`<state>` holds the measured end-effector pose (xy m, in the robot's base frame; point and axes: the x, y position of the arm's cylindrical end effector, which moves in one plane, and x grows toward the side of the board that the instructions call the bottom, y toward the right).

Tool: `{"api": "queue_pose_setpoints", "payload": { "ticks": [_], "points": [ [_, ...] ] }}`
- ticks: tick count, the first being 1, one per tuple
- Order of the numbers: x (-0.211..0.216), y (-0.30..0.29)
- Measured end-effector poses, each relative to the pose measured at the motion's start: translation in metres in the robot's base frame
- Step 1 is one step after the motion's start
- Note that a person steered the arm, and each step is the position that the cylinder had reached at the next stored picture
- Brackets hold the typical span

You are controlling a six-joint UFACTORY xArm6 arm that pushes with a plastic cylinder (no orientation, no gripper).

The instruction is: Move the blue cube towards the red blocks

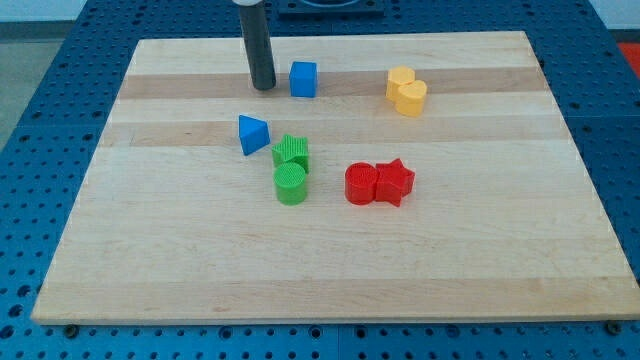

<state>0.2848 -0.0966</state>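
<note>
Tip sitting just left of blue cube, not touching; red cylinder and red star resting well below-right; no fingers on rod.

This is looking like a robotics lab bench. A pale wooden board is lying on a blue perforated table with a regular grid of holes, showing on every side of my tip. Small ridged plastic blocks in plain colours, like the green ones below and right of my tip, are sitting on the board, looking like test pieces rather than household things.
</note>
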Motion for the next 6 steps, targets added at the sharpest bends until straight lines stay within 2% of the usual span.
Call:
{"api": "queue_pose_setpoints", "payload": {
  "ticks": [1,3,6],
  "points": [
    [-0.028,0.015],
    [-0.019,0.047],
    [0.073,0.047]
  ]
}}
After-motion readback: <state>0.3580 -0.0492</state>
